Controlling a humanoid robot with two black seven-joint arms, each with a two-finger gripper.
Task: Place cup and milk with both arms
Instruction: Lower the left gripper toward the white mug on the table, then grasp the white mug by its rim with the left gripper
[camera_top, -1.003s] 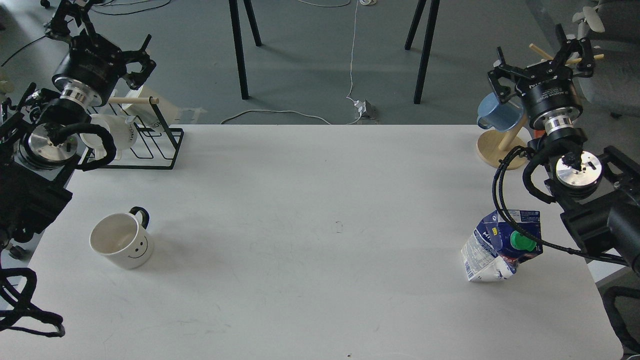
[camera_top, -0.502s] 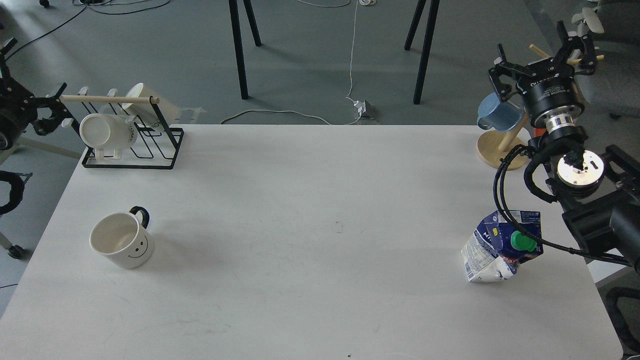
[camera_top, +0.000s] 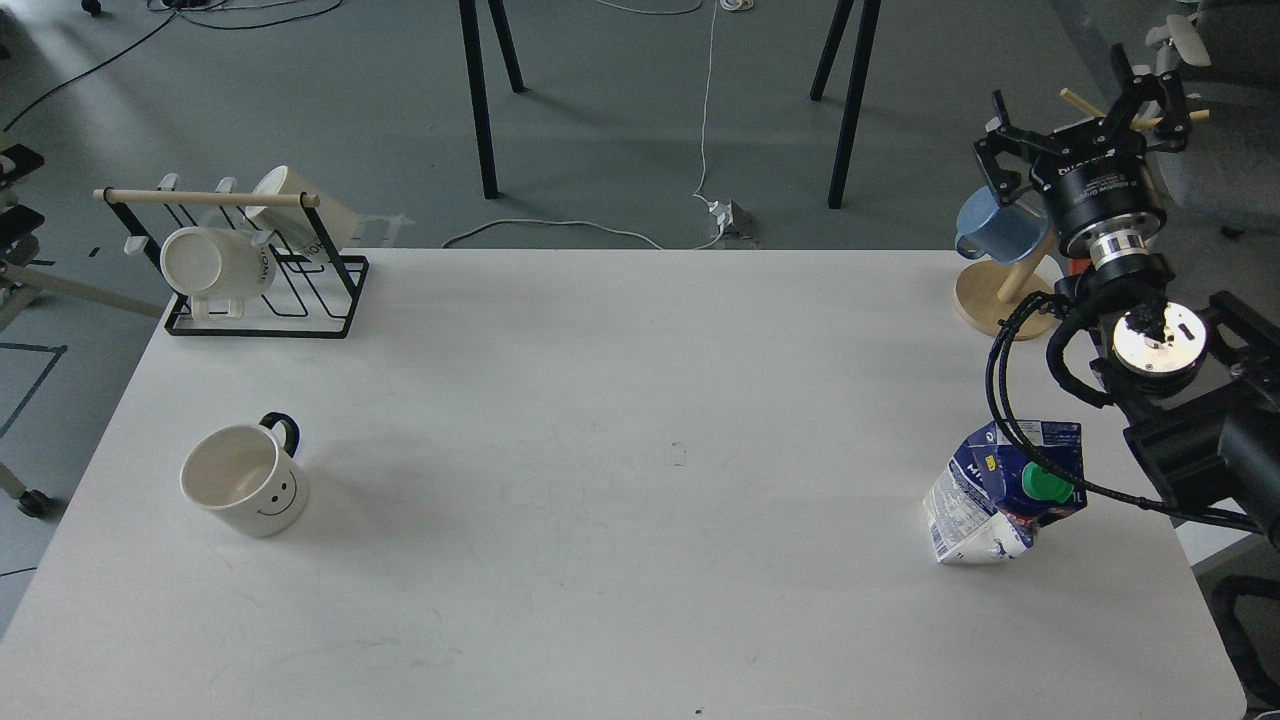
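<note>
**Robotics lab / test room, w/ a staged kitchen setup**

Bare grey floor (camera_top: 620, 120), loose white cable (camera_top: 705, 100) running to a small white power adapter (camera_top: 727, 215) left on the ground. Thin black metal stand legs (camera_top: 480, 90) in the bkgd, like tripod or trestle legs. Plain white rectangular table (camera_top: 620, 560), scuffed. Black robot arm (camera_top: 1150, 330) w/ exposed cabling along the right edge. Kitchen props at the far corners: black wire mug rack (camera_top: 262, 290) w/ wooden rod, round-based wooden mug tree (camera_top: 1000, 295) holding a blue mug (camera_top: 995, 228). No counters/cupboards in view, so not a home kitchen.
</note>
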